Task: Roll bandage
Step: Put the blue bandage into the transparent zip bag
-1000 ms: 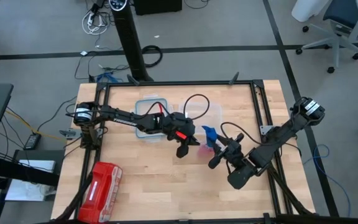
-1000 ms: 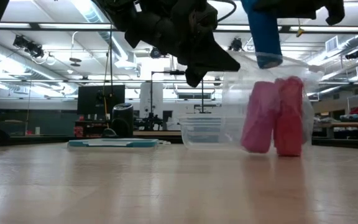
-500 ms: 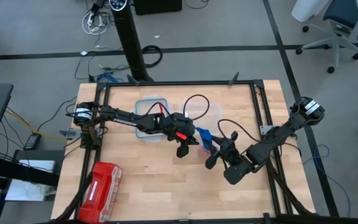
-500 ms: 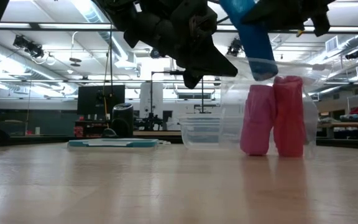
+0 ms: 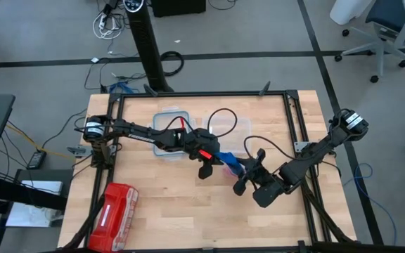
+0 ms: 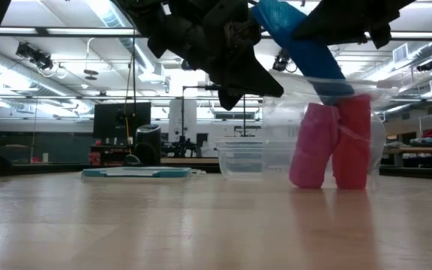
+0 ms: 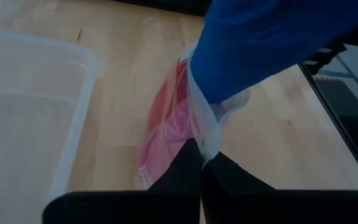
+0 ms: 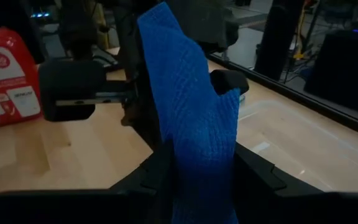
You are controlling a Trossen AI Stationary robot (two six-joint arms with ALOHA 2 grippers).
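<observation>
Bandage [image 8: 194, 118]: bright blue ribbed fabric, rolled thick, tilted, raised over mid-table. My right gripper [image 5: 247, 171] clamped on it, lower end entering clear bag [image 7: 211, 127] mouth. My left gripper [image 5: 207, 167] fingers together, pinching bag edge. Pink rolls [image 6: 330, 146] upright inside bag on table [image 5: 174, 218]. Clear tub [image 5: 166, 121] behind; red case [image 5: 114, 209] at left front corner; front boards bare.
</observation>
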